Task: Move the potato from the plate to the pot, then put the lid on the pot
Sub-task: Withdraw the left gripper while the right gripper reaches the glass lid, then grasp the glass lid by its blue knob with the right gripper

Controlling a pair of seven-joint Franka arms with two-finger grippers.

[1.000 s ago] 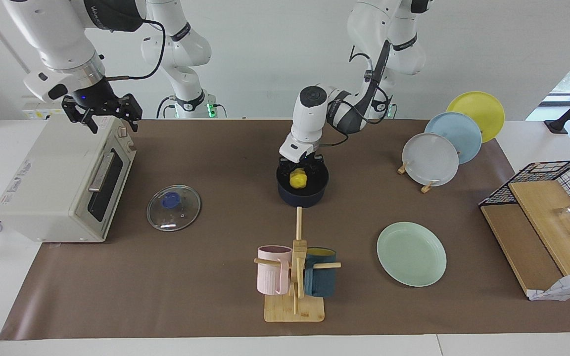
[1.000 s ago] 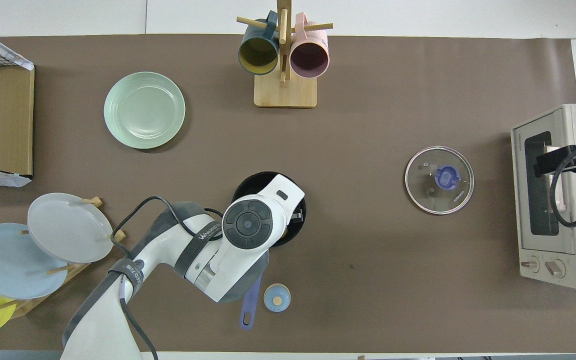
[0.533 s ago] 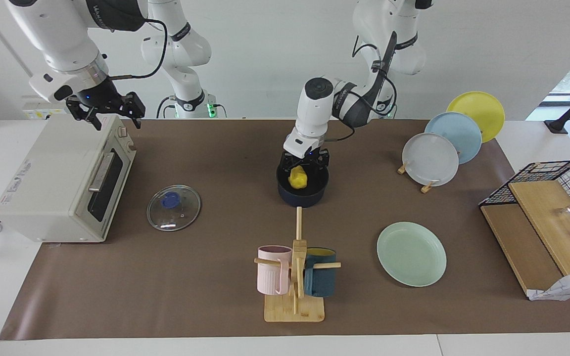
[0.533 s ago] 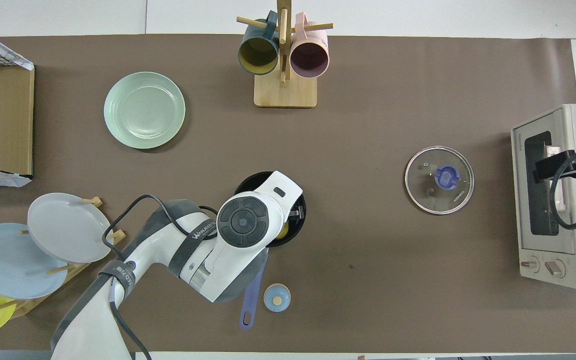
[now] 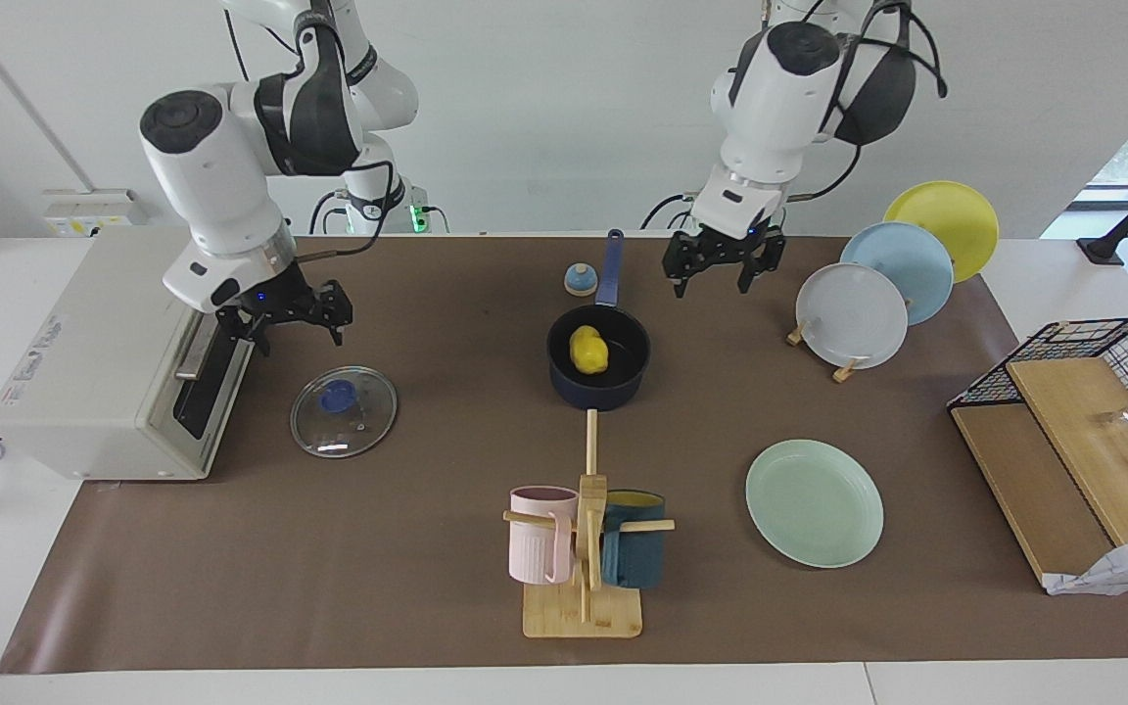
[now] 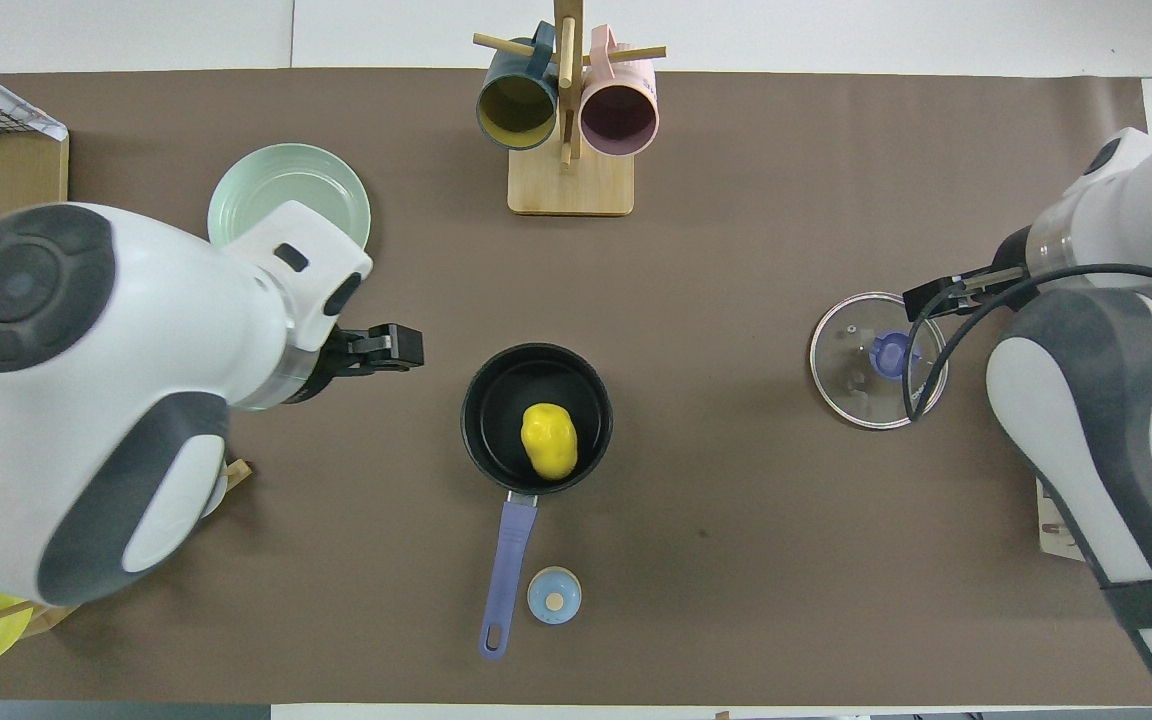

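Your potato (image 5: pixel 589 352) sits in the pot (image 5: pixel 598 389), plate (image 5: pixel 815 502) bare. Lid (image 5: pixel 344 410) lies flat on the mat near the toaster oven (image 5: pixel 94 372). Left gripper (image 5: pixel 724 272) hangs spread wide, empty, over the mat beside the pot. Right gripper (image 5: pixel 292 318) looks open, empty, apparently well above the lid's edge.

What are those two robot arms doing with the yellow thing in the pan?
The potato sits in the pot, and the green plate is bare. The left end effector hangs open in the air, holding nothing, between the pot and the plate rack. The right end effector, open too, hovers near the glass lid, which lies on the table, not on the pot yet.
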